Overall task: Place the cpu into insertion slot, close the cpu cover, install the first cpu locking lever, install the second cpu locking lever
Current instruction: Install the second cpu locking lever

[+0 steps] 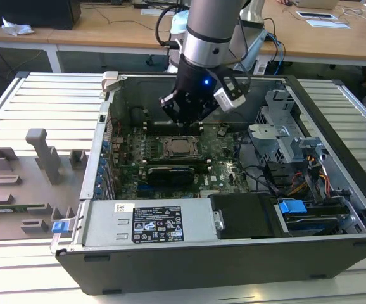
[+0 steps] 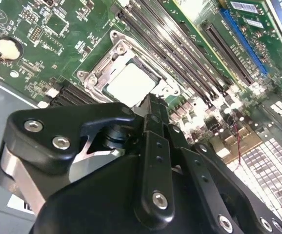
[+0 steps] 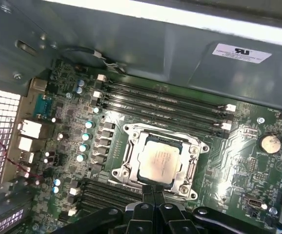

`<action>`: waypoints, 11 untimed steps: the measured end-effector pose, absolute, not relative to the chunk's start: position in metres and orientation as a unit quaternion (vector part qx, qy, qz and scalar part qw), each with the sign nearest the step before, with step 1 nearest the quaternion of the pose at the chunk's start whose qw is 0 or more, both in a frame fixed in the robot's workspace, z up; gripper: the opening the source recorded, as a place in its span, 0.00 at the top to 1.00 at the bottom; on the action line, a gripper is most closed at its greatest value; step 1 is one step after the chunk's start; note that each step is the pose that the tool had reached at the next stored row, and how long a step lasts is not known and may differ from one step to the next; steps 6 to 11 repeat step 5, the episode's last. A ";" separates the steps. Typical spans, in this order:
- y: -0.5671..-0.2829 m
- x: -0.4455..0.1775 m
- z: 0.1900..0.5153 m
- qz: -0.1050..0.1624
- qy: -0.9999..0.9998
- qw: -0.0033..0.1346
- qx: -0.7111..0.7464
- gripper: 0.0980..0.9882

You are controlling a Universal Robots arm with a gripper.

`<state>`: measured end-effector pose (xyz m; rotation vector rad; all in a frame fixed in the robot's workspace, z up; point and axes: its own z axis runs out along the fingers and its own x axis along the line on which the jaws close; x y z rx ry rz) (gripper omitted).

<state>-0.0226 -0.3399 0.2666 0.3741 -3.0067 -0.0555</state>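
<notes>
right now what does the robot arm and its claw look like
The arm is a thick silver-grey metal tube ending in a black wrist block with a small blue light. A white tag-like piece and black cables hang beside it. The claw is matt black, built from jointed links held by silver screws, with narrow fingers.

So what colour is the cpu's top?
Dull silver; the cpu shows best in the first wrist view.

Silver-and-black robot arm reaches steeply downward, its black metal gripper hanging low with fingers pressed together.
</notes>
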 end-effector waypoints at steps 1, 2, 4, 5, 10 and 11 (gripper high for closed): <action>-0.340 -0.023 0.267 -0.018 -0.991 0.055 0.123 0.99; -0.340 -0.023 0.267 -0.018 -0.991 0.056 0.123 0.99; -0.340 -0.023 0.267 -0.018 -0.991 0.056 0.123 0.99; -0.340 -0.023 0.267 -0.018 -0.991 0.056 0.123 0.99; -0.340 -0.023 0.267 -0.018 -0.991 0.056 0.123 0.99; -0.340 -0.023 0.267 -0.018 -0.991 0.056 0.123 0.99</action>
